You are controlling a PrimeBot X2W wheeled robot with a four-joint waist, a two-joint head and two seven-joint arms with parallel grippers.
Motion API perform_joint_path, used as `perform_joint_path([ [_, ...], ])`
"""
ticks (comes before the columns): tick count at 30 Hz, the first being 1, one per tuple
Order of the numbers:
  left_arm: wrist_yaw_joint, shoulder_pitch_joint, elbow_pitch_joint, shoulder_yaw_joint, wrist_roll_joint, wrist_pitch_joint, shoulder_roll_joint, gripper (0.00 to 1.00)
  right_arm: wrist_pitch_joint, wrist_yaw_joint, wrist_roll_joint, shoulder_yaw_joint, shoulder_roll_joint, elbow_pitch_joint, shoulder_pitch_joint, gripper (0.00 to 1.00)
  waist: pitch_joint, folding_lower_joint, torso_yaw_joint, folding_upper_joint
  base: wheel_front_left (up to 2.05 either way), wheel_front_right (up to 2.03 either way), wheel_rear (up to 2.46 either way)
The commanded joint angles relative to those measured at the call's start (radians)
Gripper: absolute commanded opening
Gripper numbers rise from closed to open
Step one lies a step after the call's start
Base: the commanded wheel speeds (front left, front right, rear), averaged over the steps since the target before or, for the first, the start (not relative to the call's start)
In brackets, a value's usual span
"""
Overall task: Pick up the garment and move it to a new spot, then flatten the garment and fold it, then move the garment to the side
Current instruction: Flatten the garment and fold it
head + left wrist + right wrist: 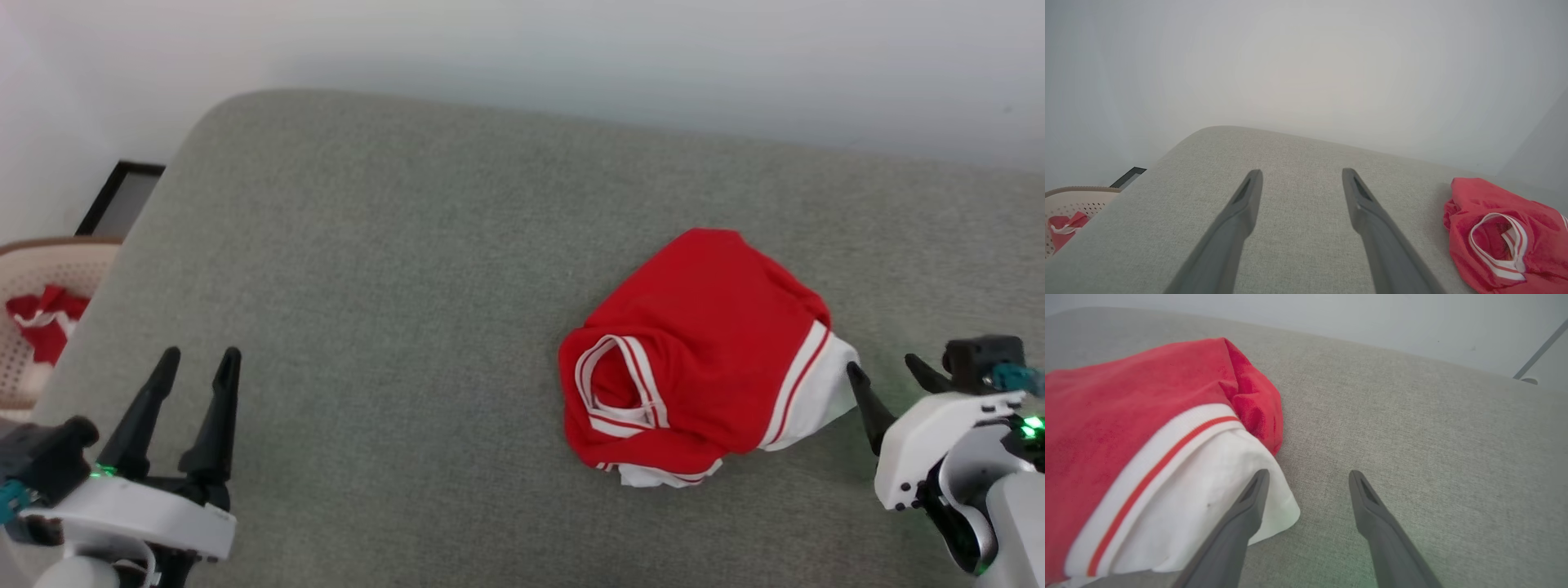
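Observation:
The garment [702,343], a bright red T-shirt with white sleeves and striped trim, lies bunched in a compact heap on the grey cushion [392,278], right of centre. Its striped collar [620,380] faces the front. My right gripper [890,371] stands open just right of the white sleeve [1208,498], with one finger at the sleeve's edge and nothing between the fingers. My left gripper [200,359] is open at the lower left, far from the shirt. The left wrist view has the garment [1502,232] at its right edge.
A pale perforated basket [49,269] holding a red-and-white cloth [45,318] stands off the cushion's left edge. A white wall [571,57] runs behind the cushion. A dark frame [122,196] leans by the wall at the left.

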State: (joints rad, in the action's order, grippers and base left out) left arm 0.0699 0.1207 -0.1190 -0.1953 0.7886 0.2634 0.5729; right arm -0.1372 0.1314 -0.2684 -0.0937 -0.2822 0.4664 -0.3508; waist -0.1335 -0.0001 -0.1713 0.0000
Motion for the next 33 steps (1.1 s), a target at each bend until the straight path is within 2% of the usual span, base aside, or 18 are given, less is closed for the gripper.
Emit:
perform_joint_path([
  [1, 0.003, 0.011, -0.003, -0.002, -0.007, 0.001, -0.003, 1.00, -0.011, -0.001, -0.010, -0.009, -0.004, 0.006, -0.013, 1.00, -0.029, 0.0001, -0.025, 0.0000, 0.00, 0.00, 0.00],
  [11, 0.030, 0.059, -0.042, -0.008, -0.027, 0.001, -0.034, 1.00, -0.245, -0.001, -0.069, -0.089, -0.012, 0.143, -0.058, 1.00, -0.054, 0.0001, -0.049, 0.0000, 0.00, 0.00, 0.00],
  [12, 0.033, 0.062, -0.046, -0.008, -0.027, 0.001, -0.036, 1.00, -0.264, -0.001, -0.075, -0.100, -0.012, 0.149, -0.060, 0.34, -0.055, 0.0001, -0.049, 0.0000, 0.00, 0.00, 0.00],
  [13, 0.035, 0.063, -0.049, -0.006, -0.029, 0.001, -0.037, 1.00, -0.272, -0.001, -0.081, -0.107, -0.011, 0.151, -0.064, 0.00, -0.056, 0.0001, -0.049, 0.0000, 0.00, 0.00, 0.00],
  [19, 0.040, 0.068, -0.064, -0.002, -0.032, 0.001, -0.036, 1.00, -0.322, -0.001, -0.105, -0.102, -0.033, 0.122, -0.087, 0.00, -0.047, 0.0001, -0.039, 0.0000, 0.00, 0.00, 0.00],
  [24, 0.042, 0.059, -0.067, 0.002, -0.032, 0.001, -0.030, 1.00, -0.359, -0.002, -0.130, -0.068, -0.059, 0.038, -0.094, 0.00, -0.027, 0.0001, -0.022, 0.0000, 0.00, 0.00, 0.00],
  [33, 0.035, 0.029, -0.055, 0.001, -0.027, -0.003, -0.015, 1.00, -0.443, -0.002, -0.122, 0.066, -0.137, -0.138, -0.038, 0.00, 0.013, 0.0001, 0.017, 0.0000, 0.00, 0.00, 0.00],
])
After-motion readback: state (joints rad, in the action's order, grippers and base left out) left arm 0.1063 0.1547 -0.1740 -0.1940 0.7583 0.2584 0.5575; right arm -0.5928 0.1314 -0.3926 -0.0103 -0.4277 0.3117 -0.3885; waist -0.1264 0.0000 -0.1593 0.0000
